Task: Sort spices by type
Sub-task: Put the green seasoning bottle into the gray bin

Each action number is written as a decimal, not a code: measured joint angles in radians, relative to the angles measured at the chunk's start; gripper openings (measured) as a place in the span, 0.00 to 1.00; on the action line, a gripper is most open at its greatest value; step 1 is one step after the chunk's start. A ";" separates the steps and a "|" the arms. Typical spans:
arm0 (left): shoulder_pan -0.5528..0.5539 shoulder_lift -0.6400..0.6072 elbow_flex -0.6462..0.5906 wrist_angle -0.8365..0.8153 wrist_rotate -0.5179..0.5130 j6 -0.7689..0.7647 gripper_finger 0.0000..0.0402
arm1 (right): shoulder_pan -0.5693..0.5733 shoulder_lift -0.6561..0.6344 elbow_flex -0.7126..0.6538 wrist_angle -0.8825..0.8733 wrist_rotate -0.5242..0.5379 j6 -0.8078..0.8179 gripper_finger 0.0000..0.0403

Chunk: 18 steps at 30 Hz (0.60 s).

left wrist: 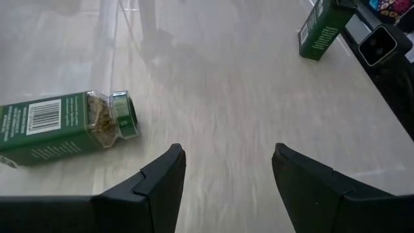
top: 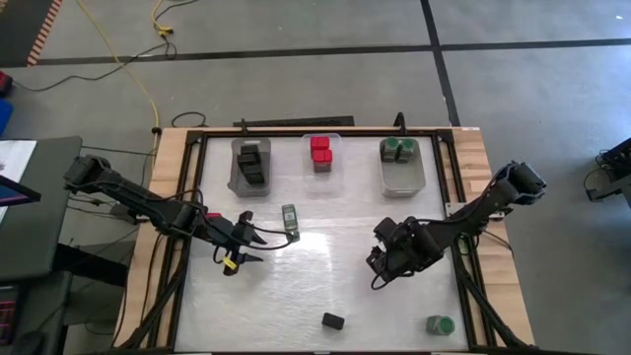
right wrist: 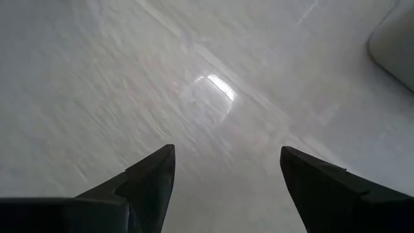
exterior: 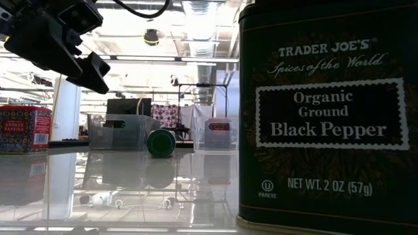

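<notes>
The tabletop [top: 325,286] carries three translucent bins [top: 250,166] along its far edge, their contents partly masked by the walls: black boxes, red boxes [top: 320,150] and green-lidded jars [top: 398,149]. The left gripper [top: 258,244] hovers with fingers spread, empty, near a green jar lying on its side [left wrist: 65,126]. The right gripper [top: 378,268] hangs spread and empty. A black pepper box [exterior: 330,111] is cut off in the low view.

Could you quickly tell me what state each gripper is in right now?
Left gripper: open, holding nothing.
Right gripper: open, holding nothing.
</notes>
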<state>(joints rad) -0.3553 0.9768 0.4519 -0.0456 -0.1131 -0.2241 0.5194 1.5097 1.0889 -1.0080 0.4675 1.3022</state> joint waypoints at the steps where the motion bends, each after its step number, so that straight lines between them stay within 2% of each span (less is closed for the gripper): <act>1: 0.000 0.000 0.000 0.000 0.000 0.000 0.55 | 0.000 0.000 0.000 -0.001 0.000 0.000 0.76; 12: 0.000 0.000 0.000 0.000 0.000 0.020 0.55 | -0.058 0.019 0.000 0.018 0.005 -0.044 0.76; 18: 0.000 0.000 0.001 -0.001 0.000 0.037 0.55 | -0.040 0.075 -0.001 0.020 0.005 -0.053 0.76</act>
<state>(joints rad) -0.3553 0.9768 0.4526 -0.0465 -0.1135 -0.1867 0.4796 1.5847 1.0882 -0.9884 0.4728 1.2491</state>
